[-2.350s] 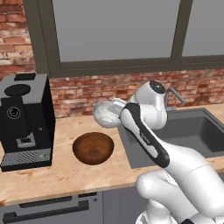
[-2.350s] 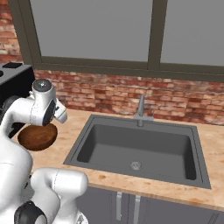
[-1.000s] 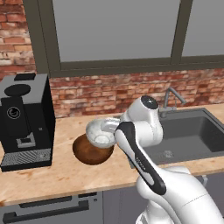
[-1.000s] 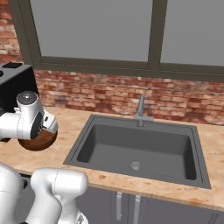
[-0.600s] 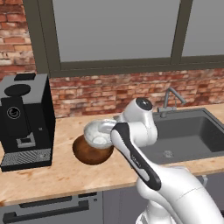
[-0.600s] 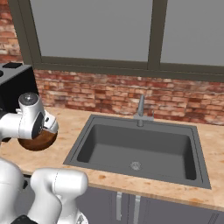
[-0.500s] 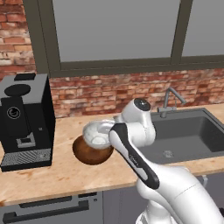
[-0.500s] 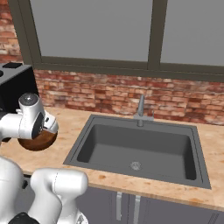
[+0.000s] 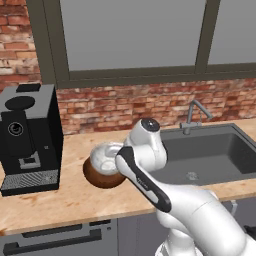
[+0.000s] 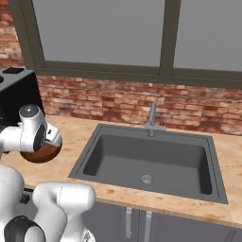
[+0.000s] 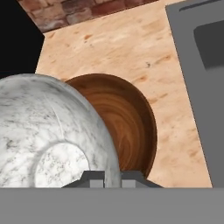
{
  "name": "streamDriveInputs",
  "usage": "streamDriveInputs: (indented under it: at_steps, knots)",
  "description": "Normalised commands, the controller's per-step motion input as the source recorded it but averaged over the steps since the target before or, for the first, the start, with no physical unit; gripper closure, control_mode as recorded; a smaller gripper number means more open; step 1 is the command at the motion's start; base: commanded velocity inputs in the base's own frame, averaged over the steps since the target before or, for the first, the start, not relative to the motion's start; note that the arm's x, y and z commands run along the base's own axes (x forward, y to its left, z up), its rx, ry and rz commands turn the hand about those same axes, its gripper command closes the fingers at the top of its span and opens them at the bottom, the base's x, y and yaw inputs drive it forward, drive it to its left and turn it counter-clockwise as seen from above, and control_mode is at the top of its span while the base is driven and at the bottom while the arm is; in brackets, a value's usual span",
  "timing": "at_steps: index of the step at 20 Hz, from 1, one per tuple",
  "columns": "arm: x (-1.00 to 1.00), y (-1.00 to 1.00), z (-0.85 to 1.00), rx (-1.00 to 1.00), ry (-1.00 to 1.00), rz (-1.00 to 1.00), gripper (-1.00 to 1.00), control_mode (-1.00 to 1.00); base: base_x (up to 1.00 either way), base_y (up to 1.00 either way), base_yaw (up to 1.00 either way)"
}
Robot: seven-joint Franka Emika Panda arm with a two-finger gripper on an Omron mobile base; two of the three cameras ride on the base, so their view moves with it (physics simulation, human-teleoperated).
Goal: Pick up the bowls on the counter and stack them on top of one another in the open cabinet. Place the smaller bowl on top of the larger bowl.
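The smaller bowl (image 9: 104, 156), glossy white with grey marbling, hangs tilted in my gripper (image 11: 113, 176), which is shut on its rim. It sits right over the larger bowl (image 9: 99, 177), a wide dark brown wooden one resting on the tan counter (image 9: 65, 200). In the hand view the white bowl (image 11: 48, 131) covers the left half of the brown bowl (image 11: 129, 118); whether they touch I cannot tell. The right base view has the brown bowl (image 10: 42, 154) under my wrist. The open cabinet is out of view.
A black coffee machine (image 9: 27, 135) stands on the counter just left of the bowls. The dark grey sink (image 9: 210, 155) with its faucet (image 9: 195, 112) lies to the right. A brick wall and window run along the back.
The arm has swung left and down from near the sink edge, carrying the white bowl until it is over the brown bowl. The brown bowl has stayed put.
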Motion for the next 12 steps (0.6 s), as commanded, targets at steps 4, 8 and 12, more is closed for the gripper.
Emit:
streamDriveInputs:
  at_steps: [4,8,12]
  knots:
    - [0.14,0.05,-0.29,-0.03,0.02,0.00,1.00,-1.00,0.00,0.00,0.00]
    - [0.14,0.03,-0.25,-0.01,0.01,0.00,1.00,-1.00,0.00,0.00,0.00]
    - [0.16,0.00,-0.19,0.00,0.00,0.00,1.00,-1.00,0.00,0.00,0.00]
